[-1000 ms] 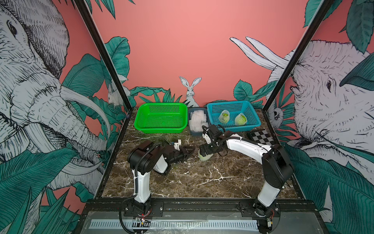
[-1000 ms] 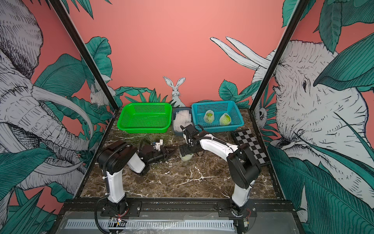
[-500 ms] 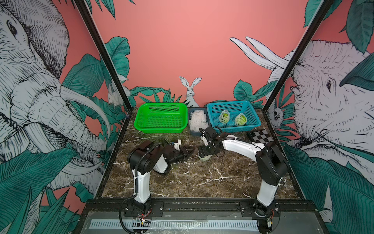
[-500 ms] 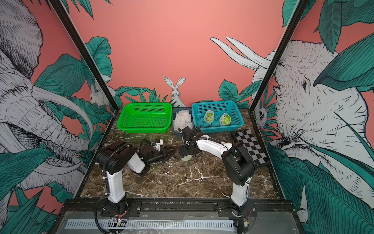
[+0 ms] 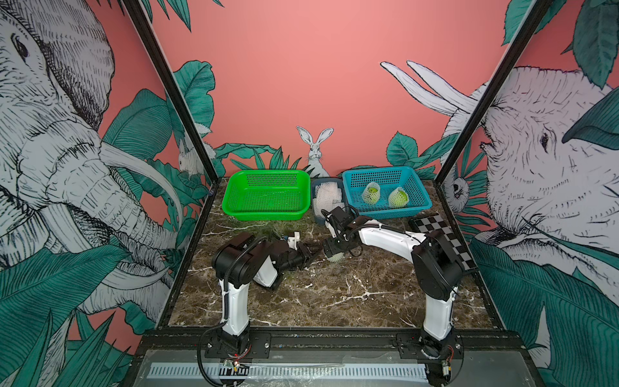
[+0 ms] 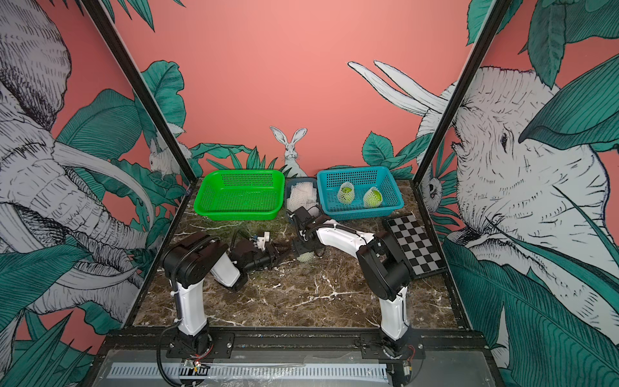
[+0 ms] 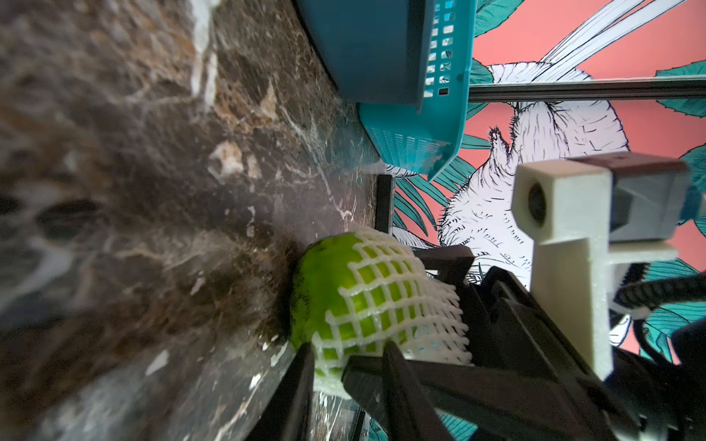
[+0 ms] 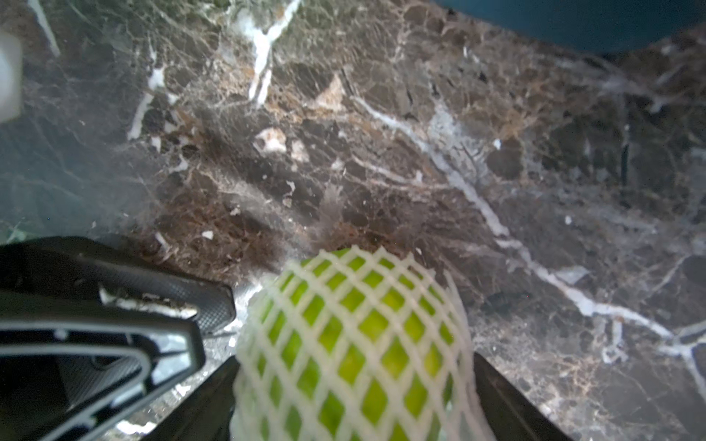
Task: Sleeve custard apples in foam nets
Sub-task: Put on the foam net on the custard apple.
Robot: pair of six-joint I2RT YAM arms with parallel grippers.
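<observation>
A green custard apple (image 8: 355,336) wrapped in a white foam net (image 7: 397,301) rests on the marble table near its middle. My right gripper (image 8: 355,366) reaches down over it, one finger against each side of the netted fruit (image 5: 335,257). My left gripper (image 5: 313,255) lies low on the table just to the left, its jaws parted and its fingertips (image 7: 305,382) at the net's rim, clamping nothing. Two more netted custard apples (image 5: 371,194) (image 5: 398,198) lie in the blue basket (image 5: 418,204). Spare foam nets (image 5: 327,196) fill a small grey bin.
An empty green basket (image 5: 234,207) stands at the back left, next to the nets' bin and the blue basket (image 6: 395,204). A checkerboard plate (image 5: 445,241) lies by the right wall. Both arm bases stand along the front edge.
The right arm's elbow has swung a little to the left while its gripper stayed on the netted fruit. The left arm has not moved.
</observation>
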